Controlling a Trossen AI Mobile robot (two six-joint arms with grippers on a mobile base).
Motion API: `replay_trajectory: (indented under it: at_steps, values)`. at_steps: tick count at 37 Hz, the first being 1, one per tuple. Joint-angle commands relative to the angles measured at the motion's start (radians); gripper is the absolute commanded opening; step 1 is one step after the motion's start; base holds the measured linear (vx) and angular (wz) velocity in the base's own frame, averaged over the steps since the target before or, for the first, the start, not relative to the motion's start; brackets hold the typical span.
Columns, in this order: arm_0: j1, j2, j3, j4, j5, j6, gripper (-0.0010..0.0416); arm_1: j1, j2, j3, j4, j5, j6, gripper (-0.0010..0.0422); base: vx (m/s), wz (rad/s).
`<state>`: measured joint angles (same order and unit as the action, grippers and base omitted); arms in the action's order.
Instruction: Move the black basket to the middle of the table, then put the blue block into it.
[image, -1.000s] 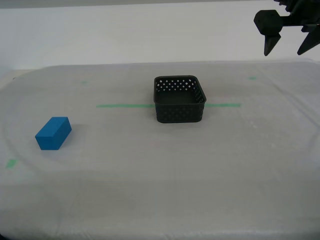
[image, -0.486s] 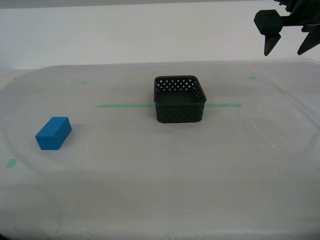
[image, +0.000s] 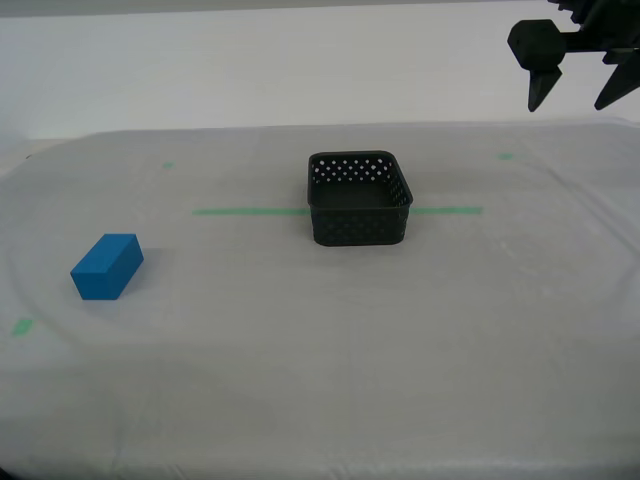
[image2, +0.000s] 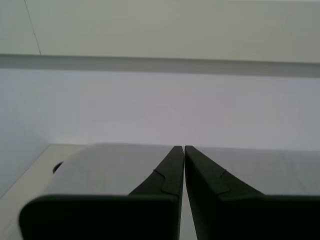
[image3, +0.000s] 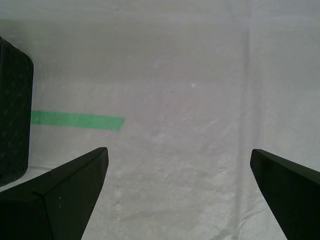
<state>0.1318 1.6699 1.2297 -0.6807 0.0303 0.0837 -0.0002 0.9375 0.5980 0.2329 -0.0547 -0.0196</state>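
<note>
The place looked like a robot test lab, not a home. A large worktop (image: 320, 380) with rounded corners was draped in white cloth and marked with a green tape line (image: 250, 211) and small green marks (image: 22, 326). Behind it stood only a bare, pale wall (image: 250, 70).

Basket (image: 360, 198) mid-table (image: 300, 380), block (image: 106, 267) well apart toward the exterior view's left.

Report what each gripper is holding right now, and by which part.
Nothing is held. My first gripper is open over bare table; my second gripper is shut on nothing. The blue block and black basket sit untouched.
</note>
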Motion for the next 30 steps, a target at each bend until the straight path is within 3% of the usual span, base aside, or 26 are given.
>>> replay_trajectory:
  at_steps: [1, 12, 30]
  values:
    - [0.000, 0.000, 0.000, 0.000, -0.002, 0.001, 0.0399, -0.001, -0.010, 0.047, -0.149, 0.002, -0.008, 0.0000, 0.000, 0.000]
    - [0.000, 0.000, 0.000, 0.001, -0.002, 0.001, 0.0398, -0.002, -0.006, 0.220, -0.608, 0.003, -0.025, 0.0000, 0.000, 0.000]
    - [0.000, 0.000, 0.000, 0.001, -0.002, 0.001, 0.0398, -0.002, -0.006, 0.346, -0.975, 0.023, -0.076, 0.0000, 0.000, 0.000]
